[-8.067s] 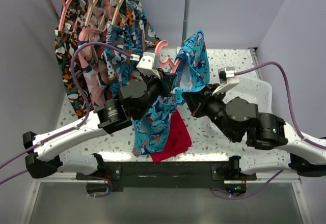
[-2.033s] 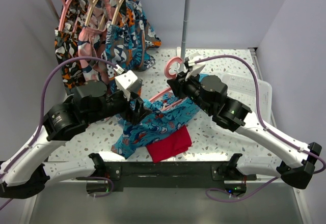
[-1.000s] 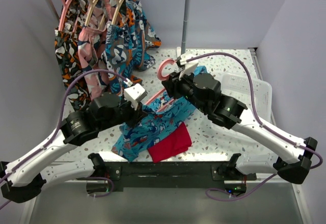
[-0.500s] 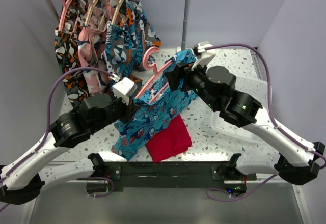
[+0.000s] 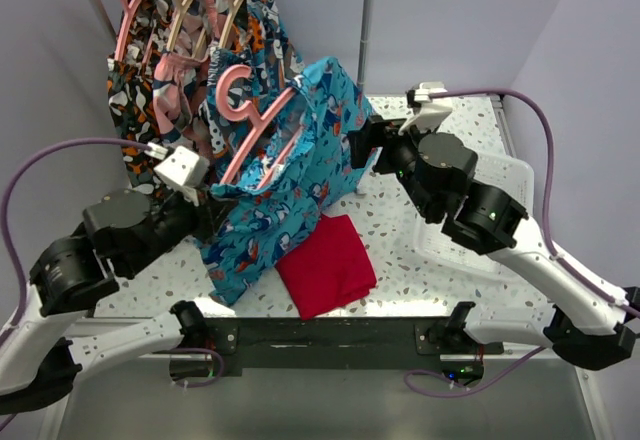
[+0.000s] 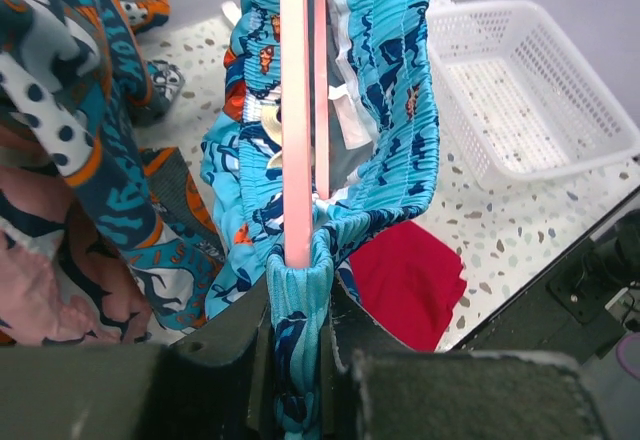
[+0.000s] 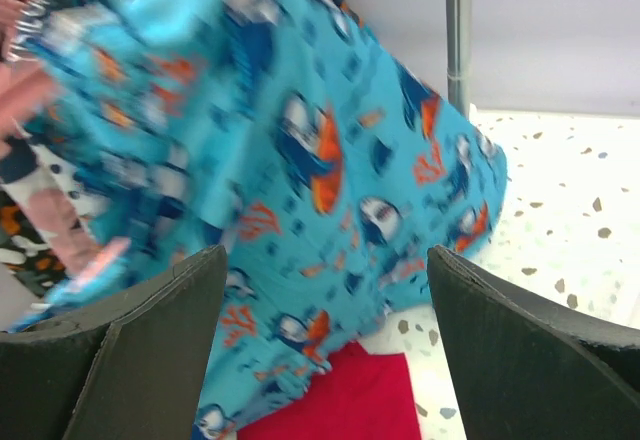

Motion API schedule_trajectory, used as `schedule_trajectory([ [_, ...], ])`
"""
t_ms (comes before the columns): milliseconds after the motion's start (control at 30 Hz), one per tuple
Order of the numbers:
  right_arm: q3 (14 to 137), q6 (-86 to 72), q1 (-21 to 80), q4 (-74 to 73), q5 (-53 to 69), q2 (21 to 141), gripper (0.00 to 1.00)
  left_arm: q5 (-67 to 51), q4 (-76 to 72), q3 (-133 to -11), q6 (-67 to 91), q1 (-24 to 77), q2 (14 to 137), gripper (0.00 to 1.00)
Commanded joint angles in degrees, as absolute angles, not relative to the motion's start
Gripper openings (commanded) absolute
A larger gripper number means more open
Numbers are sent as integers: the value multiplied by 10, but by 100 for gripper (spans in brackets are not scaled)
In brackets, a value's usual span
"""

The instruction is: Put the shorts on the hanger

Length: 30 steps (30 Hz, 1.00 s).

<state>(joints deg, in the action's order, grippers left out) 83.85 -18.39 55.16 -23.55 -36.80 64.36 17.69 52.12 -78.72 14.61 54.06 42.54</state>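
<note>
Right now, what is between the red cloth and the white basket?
Nothing but bare speckled table lies between the red cloth and the white basket. The left wrist view shows that stretch most plainly.

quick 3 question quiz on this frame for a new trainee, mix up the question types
1. Fill in: the left gripper is shut on the shorts where they bunch over the end of the pink ___.
2. True or false: the right gripper is shut on the shorts.
3. What lies on the table closest to the shorts' lower edge? A red cloth B yellow sponge C metal bowl
Key: 1 hanger. 2 false, it is open and holds nothing. 3 A.
</note>
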Motion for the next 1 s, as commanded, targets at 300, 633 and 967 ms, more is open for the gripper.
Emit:
schedule_trajectory([
  [300, 748, -285, 451, -249, -251, 705, 86, 292, 541, -892, 180, 541, 481, 0],
  [633, 718, -311, 428, -245, -221, 705, 86, 331, 501, -946, 186, 541, 583, 0],
  [967, 657, -340, 428, -243, -184, 639, 87, 328, 460, -1021, 166, 531, 725, 0],
])
